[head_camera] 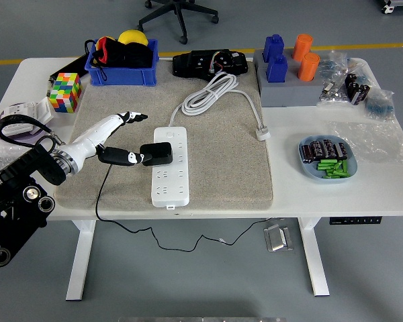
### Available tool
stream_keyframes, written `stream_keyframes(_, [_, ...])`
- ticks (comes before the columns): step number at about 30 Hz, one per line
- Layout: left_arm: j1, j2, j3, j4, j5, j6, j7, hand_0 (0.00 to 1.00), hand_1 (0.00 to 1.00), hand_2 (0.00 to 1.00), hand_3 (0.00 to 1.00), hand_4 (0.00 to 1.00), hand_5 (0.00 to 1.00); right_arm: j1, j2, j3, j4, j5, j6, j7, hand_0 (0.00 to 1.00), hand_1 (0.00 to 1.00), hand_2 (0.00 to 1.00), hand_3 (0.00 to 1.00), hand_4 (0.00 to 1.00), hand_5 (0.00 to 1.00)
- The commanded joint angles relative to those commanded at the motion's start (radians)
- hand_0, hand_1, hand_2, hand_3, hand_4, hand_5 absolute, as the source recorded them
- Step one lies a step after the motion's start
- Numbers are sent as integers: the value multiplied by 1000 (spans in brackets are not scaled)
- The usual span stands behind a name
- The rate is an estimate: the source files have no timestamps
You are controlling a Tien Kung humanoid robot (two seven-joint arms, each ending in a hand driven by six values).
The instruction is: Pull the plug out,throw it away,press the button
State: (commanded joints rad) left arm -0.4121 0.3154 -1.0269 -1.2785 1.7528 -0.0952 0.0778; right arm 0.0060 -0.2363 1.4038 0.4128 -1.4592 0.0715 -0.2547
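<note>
We see bright, even overhead light; soft shadows under table (363,201); sharp focus throughout; slight bowing at edges.

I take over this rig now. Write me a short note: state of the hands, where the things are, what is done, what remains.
Left hand: reaching to the black plug, thumb under it, other fingers spread above; grip not clear.
Right hand: not in view.
The plug sits on the white power strip, lying on the grey mat; it appears still inserted.
Done: nothing finished.
Left: pull plug, throw it away, press the strip's button.
</note>
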Motion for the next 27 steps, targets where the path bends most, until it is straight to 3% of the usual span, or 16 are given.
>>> stream_keyframes(2, [-6, -4, 10, 9, 6, 7, 0, 897, 910, 887, 902, 998, 324, 0, 1, -1, 1, 1, 0, 0, 767, 729, 724, 713, 883, 658])
stream_keyframes(3, [-14, -8, 21, 19, 13, 17, 0, 853, 856, 831, 882, 994, 79, 0, 2, -2, 1, 2, 0, 0, 767, 729, 724, 713, 883, 658])
stream_keyframes(8, [-44, -20, 55, 57, 18, 40, -1, 853, 856, 831, 882, 994, 79, -3, 3, -2, -1, 1, 0, 0, 767, 729, 724, 713, 883, 658])
stream_keyframes(9, [-51, -23, 63, 66, 11, 44, -4, 830, 786, 759, 852, 986, 79, -3, 3, -1, -2, 1, 0, 0, 767, 729, 724, 713, 883, 658])
stream_keyframes(14, [-87, -41, 104, 111, -3, 53, -9, 830, 786, 759, 852, 986, 79, -4, 1, -3, -2, 2, 0, 0, 767, 729, 724, 713, 883, 658])
stream_keyframes(15, [-96, -46, 114, 123, -5, 54, -9, 802, 738, 702, 815, 980, 67, -3, 1, -3, -2, 2, 0, 0, 767, 729, 724, 713, 883, 658])
stream_keyframes(26, [-168, -81, 174, 215, -32, 83, -16, 785, 704, 669, 794, 963, 67, -2, 2, -2, -3, 3, 0, 0, 767, 729, 724, 713, 883, 658])
stream_keyframes(27, [-173, -83, 177, 223, -28, 80, -11, 753, 672, 647, 740, 943, 63, -2, 2, -2, -3, 3, 0, 0, 767, 729, 724, 713, 883, 658])
